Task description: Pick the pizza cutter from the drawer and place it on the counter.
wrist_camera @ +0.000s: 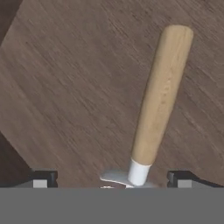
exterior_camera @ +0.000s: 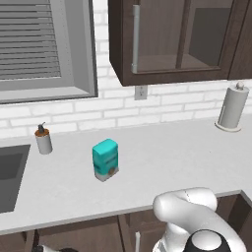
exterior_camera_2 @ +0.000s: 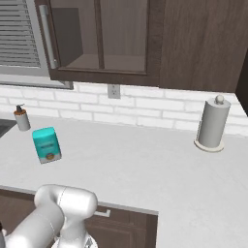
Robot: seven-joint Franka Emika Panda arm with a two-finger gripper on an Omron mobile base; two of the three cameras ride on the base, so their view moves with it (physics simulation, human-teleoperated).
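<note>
In the hand view the pizza cutter [wrist_camera: 159, 96] lies flat on the dark brown wooden floor of the drawer [wrist_camera: 65, 87]. Its tan handle runs up and away, and its white collar and silver head sit at the bottom edge, partly cut off. My gripper [wrist_camera: 113, 179] is open just above that head end. One dark fingertip [wrist_camera: 43, 178] stands on the left and the other on the right, both apart from the tool. The light grey counter [exterior_camera: 162, 157] spreads above the cabinet fronts, and my arm bends down below its front edge.
On the counter stand a teal carton [exterior_camera: 105, 159], a grey soap dispenser [exterior_camera: 43, 139] beside the sink [exterior_camera: 10, 172], and a paper towel roll [exterior_camera: 233, 107] at the right. A glass-fronted cabinet [exterior_camera: 172, 39] hangs over the counter.
</note>
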